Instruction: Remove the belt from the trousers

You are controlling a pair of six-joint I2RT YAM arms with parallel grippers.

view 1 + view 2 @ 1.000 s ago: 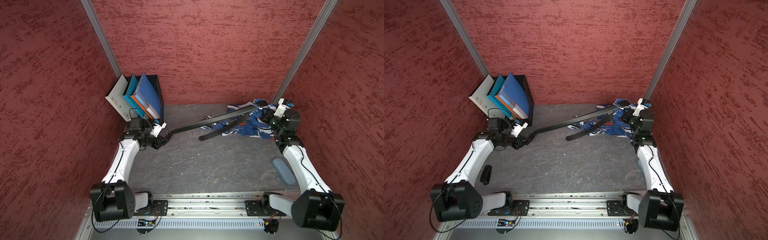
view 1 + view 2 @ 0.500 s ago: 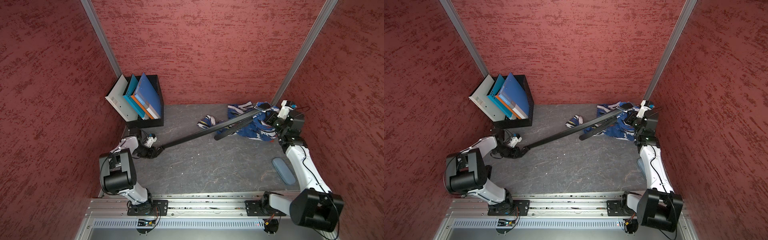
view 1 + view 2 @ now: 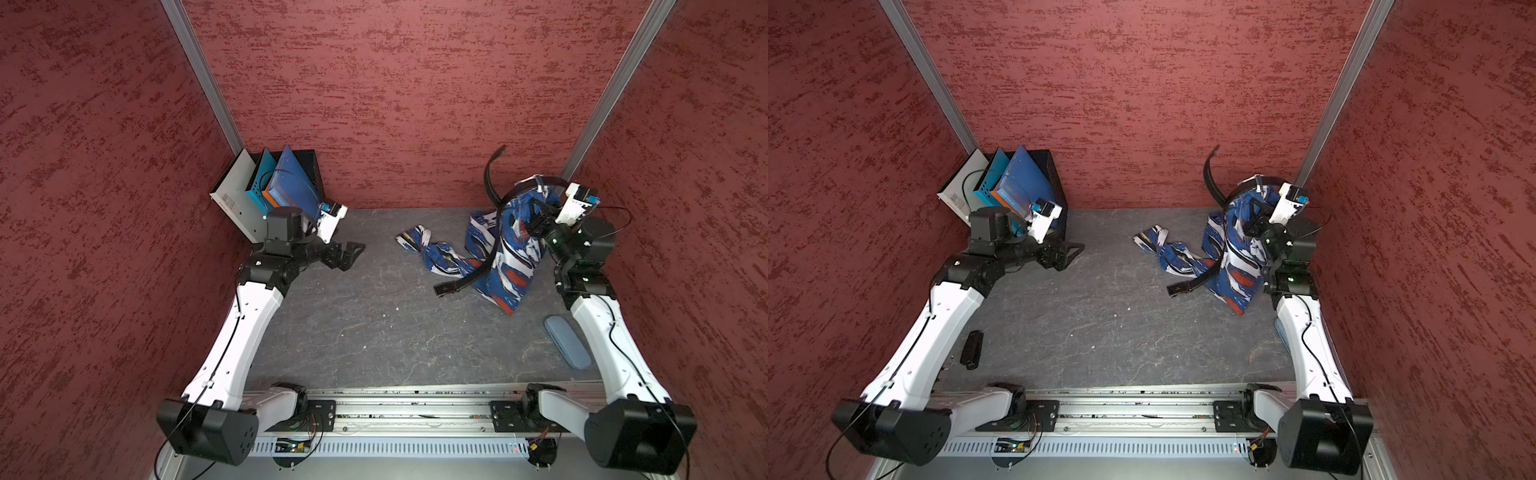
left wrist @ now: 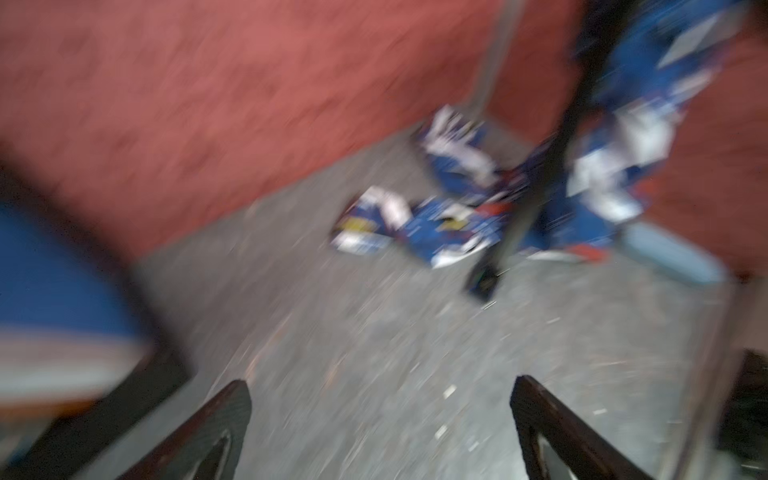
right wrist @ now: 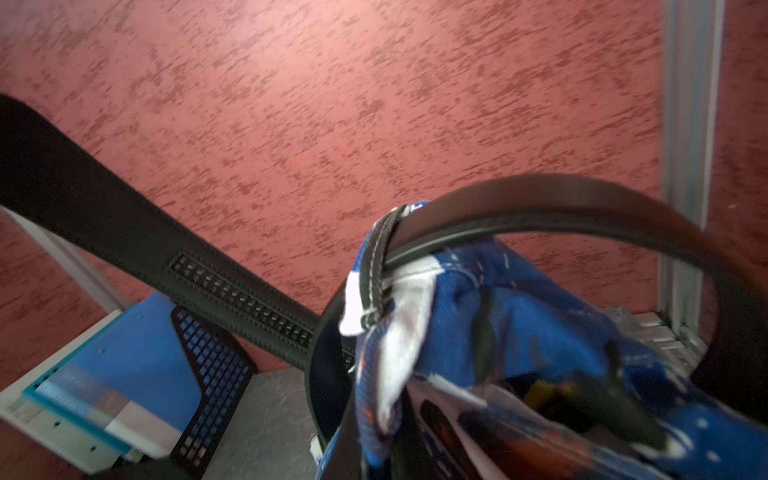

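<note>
A black mesh file rack (image 3: 312,172) holding blue folders (image 3: 291,183) stands in the back left corner of the grey bench (image 3: 374,332). Just in front of it, the left fingers (image 3: 353,249) are spread wide and hold nothing. In a top view, a small black oblong object (image 3: 971,349) lies beside the left arm. Right of centre, blue, white and red patterned trousers (image 3: 511,257) hang with the waist lifted off the bench, the right fingers (image 3: 538,218) clamped on the cloth and one leg trailing on the bench. The long black belt (image 5: 232,286) runs through a waistband loop (image 5: 374,266). One end arcs up against the red back wall; the other drops across the trousers, its black buckle (image 3: 448,287) resting on the bench. A blue-grey oblong case (image 3: 567,341) lies beside the right arm.
</note>
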